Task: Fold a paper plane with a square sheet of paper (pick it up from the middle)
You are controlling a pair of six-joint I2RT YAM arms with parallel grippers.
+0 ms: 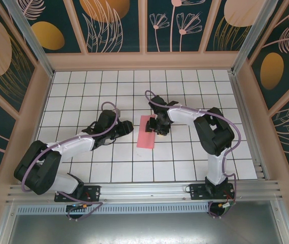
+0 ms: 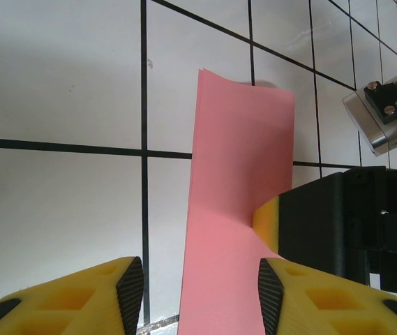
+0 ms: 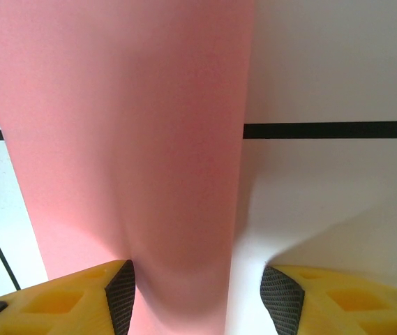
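Observation:
The square sheet of paper [image 1: 145, 134] lies at the table's middle, doubled over into a long salmon-pink strip. My left gripper [image 1: 126, 127] sits just left of it, raised over the table. In the left wrist view this gripper [image 2: 201, 293] is open, and the strip [image 2: 233, 174] runs up between its fingers, nearer the right one. My right gripper [image 1: 160, 127] is at the strip's far right edge. Seen from the right wrist it [image 3: 198, 293] is open astride the strip's right edge [image 3: 128, 139], its left finger [image 3: 118, 296] touching the bowed paper.
White grid tiles [image 1: 108, 91] cover the table, with patterned walls [image 1: 12, 76] on three sides. A metal rail [image 1: 149, 190] runs along the near edge by the arm bases. The right arm's black wrist [image 2: 351, 223] stands close to the left gripper's right finger.

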